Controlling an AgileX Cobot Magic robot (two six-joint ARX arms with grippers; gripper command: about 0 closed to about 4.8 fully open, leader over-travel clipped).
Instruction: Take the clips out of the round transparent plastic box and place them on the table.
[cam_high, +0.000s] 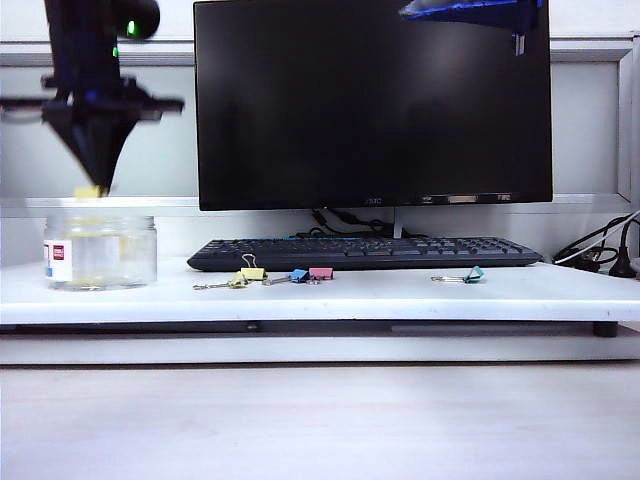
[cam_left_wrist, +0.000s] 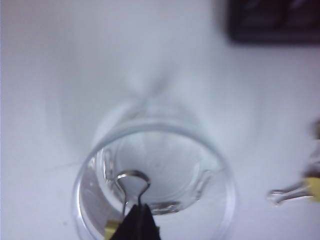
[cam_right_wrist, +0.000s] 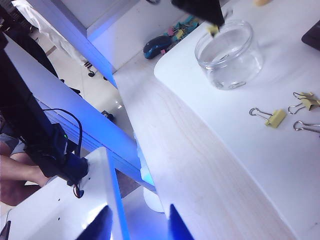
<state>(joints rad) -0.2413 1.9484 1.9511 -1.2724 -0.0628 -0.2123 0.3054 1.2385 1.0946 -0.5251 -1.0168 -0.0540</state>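
Pale-yellow clip (cam_left_wrist: 111, 231) pinched in the closed left gripper (cam_left_wrist: 135, 222) just above the round transparent plastic box (cam_high: 101, 252); light, stiff and small, best gripped on the painted body, not the springy wire handle; right gripper (cam_right_wrist: 136, 220) parked high, slightly open, empty; other clips (cam_high: 246, 276) already on the table (cam_high: 400, 296)

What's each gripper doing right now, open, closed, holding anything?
Left gripper: shut on a pale-yellow clip, above the round transparent plastic box.
Right gripper: open, empty, raised away from the table.
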